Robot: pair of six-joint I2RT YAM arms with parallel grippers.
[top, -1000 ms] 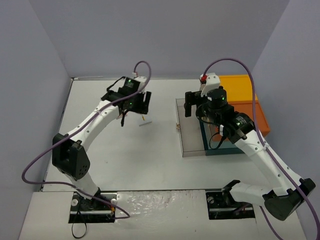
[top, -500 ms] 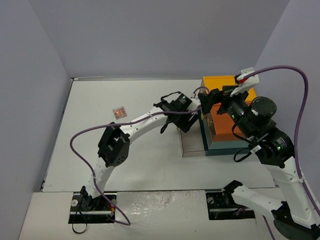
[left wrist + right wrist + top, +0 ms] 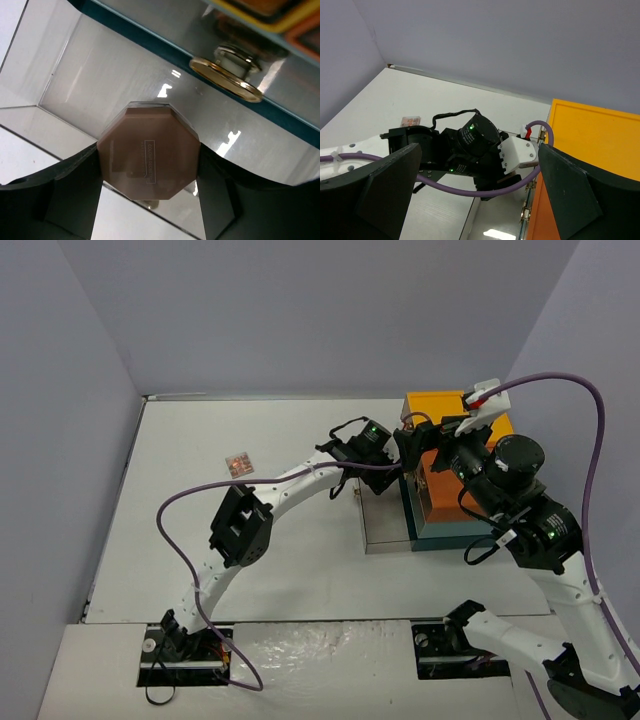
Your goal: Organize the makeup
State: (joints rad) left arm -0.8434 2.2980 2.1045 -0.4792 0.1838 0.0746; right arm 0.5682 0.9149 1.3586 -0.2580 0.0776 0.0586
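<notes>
Makeup in view comes to 2 pieces. 1 is an octagonal compact (image 3: 148,151), dusty pink-brown, matt and flat-lidded, with a small printed rectangle on top. It sits between the 2 fingers of the left gripper (image 3: 148,172), which is roughly half open and clamped on the compact's opposite sides. The other is 1 small square palette (image 3: 237,464) of pink squares, lying flat on the white surface (image 3: 170,430), well apart from that gripper and to its left in the top view.

Under and beyond the left gripper lies 1 open, clear-walled drawer (image 3: 100,75), smooth and glossy (bright spots of light show on it), bordered in teal. Just ahead of the gripper, on that border, sits 1 round gold metal clasp (image 3: 225,79), polished and doubled by its reflection. The drawer belongs to 1 large box (image 3: 445,405) with an orange top and a teal side.

The right gripper (image 3: 480,165) is spread fully wide, and its 2 broad, dark fingers (image 3: 390,185) hold nothing. It hangs above the left arm's black wrist, which lies directly below it, and the box's flat orange face is just to its right.
</notes>
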